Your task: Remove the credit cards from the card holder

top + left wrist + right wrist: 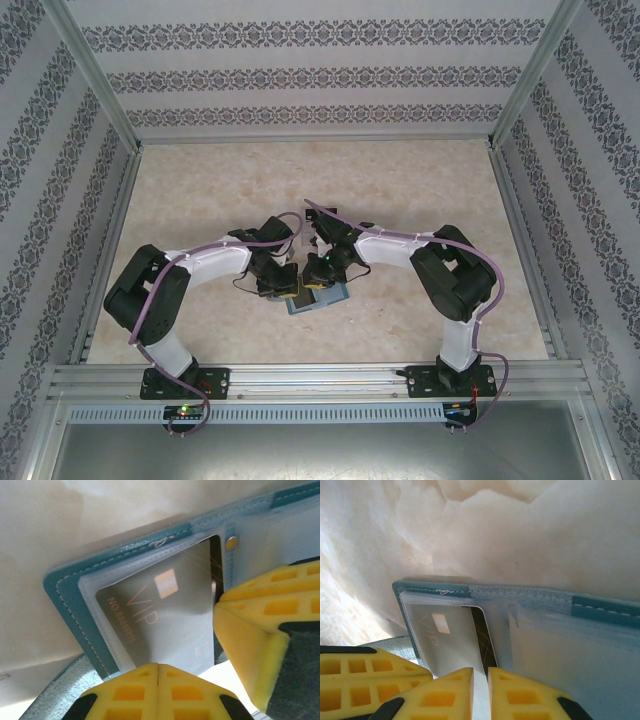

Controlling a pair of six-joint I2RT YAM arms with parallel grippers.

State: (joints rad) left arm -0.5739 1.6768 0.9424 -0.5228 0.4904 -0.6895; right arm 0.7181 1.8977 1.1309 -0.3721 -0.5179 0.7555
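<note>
Two grippers crowd one small target, tips almost nose to nose at mid-table. The holder (325, 300) lies open on the table (200, 200), left gripper (283, 288) at its left end and right gripper (322, 272) right over it.

From the left wrist, the holder (65, 595) shows its teal stitched rim, and a dark card (150, 610) marked VIP sits inside a clear pocket (90, 587), next to a brass stud (231, 542). The left gripper (157, 672) is closed, pads pressed flat together with no gap, at the pocket's near edge. Whether it nips the sheet, I cannot tell. One of the right fingers (250, 630) sits just beside the card's open end.

On the right wrist camera, the holder (430, 587) has the card (484, 635) showing a dark strip past the pocket's frosted edge. The right gripper (480, 677) is down to a slit with something pale in it. Card, sheet or nothing gripped, I cannot tell.
</note>
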